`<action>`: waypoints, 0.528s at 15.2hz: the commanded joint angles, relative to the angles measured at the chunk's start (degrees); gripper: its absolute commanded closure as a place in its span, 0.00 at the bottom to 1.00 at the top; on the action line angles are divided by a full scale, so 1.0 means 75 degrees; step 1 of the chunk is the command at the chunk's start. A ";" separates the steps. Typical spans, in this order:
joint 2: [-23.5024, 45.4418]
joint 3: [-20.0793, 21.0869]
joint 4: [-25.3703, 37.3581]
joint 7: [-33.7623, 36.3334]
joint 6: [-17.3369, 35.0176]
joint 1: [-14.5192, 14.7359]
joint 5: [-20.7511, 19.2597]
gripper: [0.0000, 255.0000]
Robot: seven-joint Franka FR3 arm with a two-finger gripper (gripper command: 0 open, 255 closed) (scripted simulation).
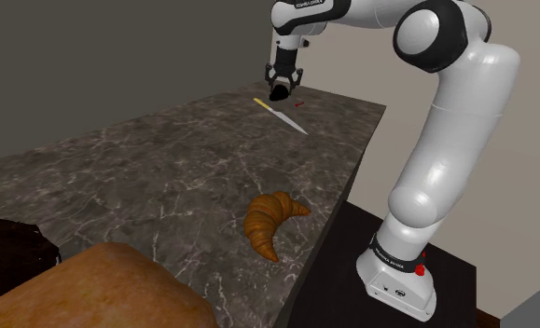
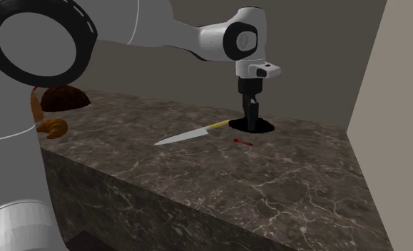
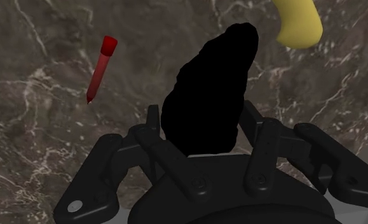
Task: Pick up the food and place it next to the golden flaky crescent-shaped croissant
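Note:
The golden croissant (image 1: 272,219) lies near the counter's front edge in the shoulder view, and is partly hidden behind the arm at the left of the second exterior view (image 2: 53,127). My gripper (image 1: 281,88) is far from it, at the counter's back end, lowered onto a flat, pure black lump (image 3: 208,95). That lump rests on the counter under the gripper (image 2: 251,125) and sits right in front of the hand in the wrist view. A small red stick-shaped item (image 3: 100,67) lies beside the lump, apart from it.
A knife with a yellow handle (image 1: 282,116) lies on the dark marble counter (image 1: 165,177), its handle end close to the gripper. A large brown loaf (image 1: 100,289) and a dark round object (image 1: 11,252) sit at the counter's near end. A wall stands behind the counter.

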 commanded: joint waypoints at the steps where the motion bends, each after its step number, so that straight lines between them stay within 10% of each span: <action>1: -0.0017 0.0004 0.0159 0.0007 -0.0174 0.0005 -0.0002 1.00; 8: 0.0073 0.0001 0.0998 -0.0014 -0.0922 -0.0001 0.0011 1.00</action>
